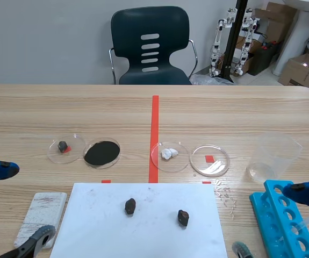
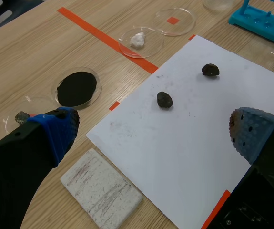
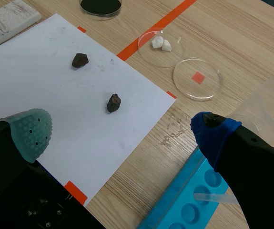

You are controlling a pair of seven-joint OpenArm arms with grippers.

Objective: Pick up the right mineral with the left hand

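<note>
Two dark minerals lie on a white sheet of paper point(image 1: 143, 236). The right mineral point(image 1: 183, 217) point(image 2: 210, 70) point(image 3: 113, 102) is small, lumpy and brownish-black. The left mineral point(image 1: 130, 206) point(image 2: 164, 99) point(image 3: 80, 60) lies about a hand's width from it. My left gripper point(image 1: 23, 202) point(image 2: 153, 129) is open at the table's left, off the paper's left edge and well short of both minerals. My right gripper point(image 1: 272, 220) point(image 3: 122, 131) is open at the front right, over the blue rack. Neither holds anything.
Behind the paper stand four petri dishes: one with a small dark stone point(image 1: 65, 148), one with black powder point(image 1: 101, 153), one with white bits point(image 1: 169, 156), one empty point(image 1: 210, 160). A clear beaker point(image 1: 272, 157), blue tube rack point(image 1: 283, 226) and white slab point(image 1: 40, 217) flank the paper.
</note>
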